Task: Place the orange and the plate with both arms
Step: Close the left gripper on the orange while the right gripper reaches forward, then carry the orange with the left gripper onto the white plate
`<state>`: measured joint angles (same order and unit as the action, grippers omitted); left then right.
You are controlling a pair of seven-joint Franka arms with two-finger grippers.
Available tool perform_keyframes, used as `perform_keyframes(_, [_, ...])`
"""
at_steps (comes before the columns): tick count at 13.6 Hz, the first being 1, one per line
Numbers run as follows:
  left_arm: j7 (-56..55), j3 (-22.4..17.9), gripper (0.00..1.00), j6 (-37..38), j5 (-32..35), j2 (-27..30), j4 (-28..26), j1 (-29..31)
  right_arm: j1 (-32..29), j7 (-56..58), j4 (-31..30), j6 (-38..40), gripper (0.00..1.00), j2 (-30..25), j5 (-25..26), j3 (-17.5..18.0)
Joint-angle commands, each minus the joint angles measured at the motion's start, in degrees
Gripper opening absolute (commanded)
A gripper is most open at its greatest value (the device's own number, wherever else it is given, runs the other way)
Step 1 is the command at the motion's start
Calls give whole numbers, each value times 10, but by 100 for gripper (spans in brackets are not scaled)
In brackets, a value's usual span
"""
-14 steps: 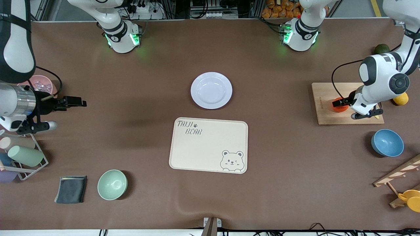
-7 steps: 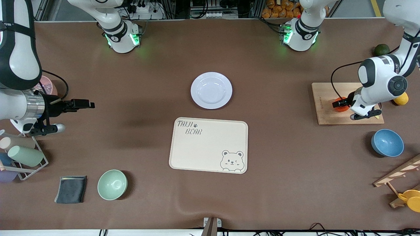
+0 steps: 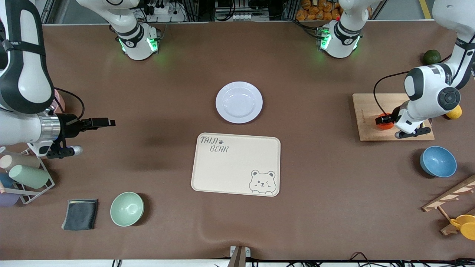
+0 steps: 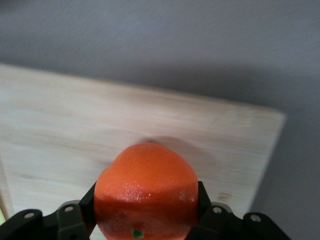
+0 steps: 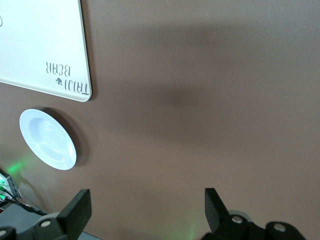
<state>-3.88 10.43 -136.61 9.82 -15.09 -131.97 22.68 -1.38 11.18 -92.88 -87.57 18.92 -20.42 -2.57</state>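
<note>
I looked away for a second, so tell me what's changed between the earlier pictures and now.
The right gripper, open, has moved out over bare table toward the plate. The left gripper, shut on the orange over the cutting board, barely shifted. Plate, bear tray and bowls stayed put.

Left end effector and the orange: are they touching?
Touching. In the left wrist view the left end effector has both fingers pressed against the sides of the orange, no gap showing, over the wooden cutting board.
</note>
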Motion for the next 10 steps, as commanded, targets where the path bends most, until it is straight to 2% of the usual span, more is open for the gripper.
perform_keyframes(1, [-11,60,25,114,-33,4,87,4,-4,-2,-10,-1,100,1,-42,5])
perform_keyframes(3, [-58,119,25,198,-62,4,155,3,-7,-1,-34,-4,100,3,-80,5])
perform_keyframes(6, [-189,205,26,267,-63,-3,221,-17,-8,-1,-45,-20,100,4,-82,5])
perform_keyframes(8, [-289,230,26,272,-75,-4,231,-66,-6,-1,-45,-23,100,7,-84,5])
perform_keyframes(10, [-373,231,26,268,-93,-16,239,-146,-4,-1,-46,-24,100,14,-90,5])
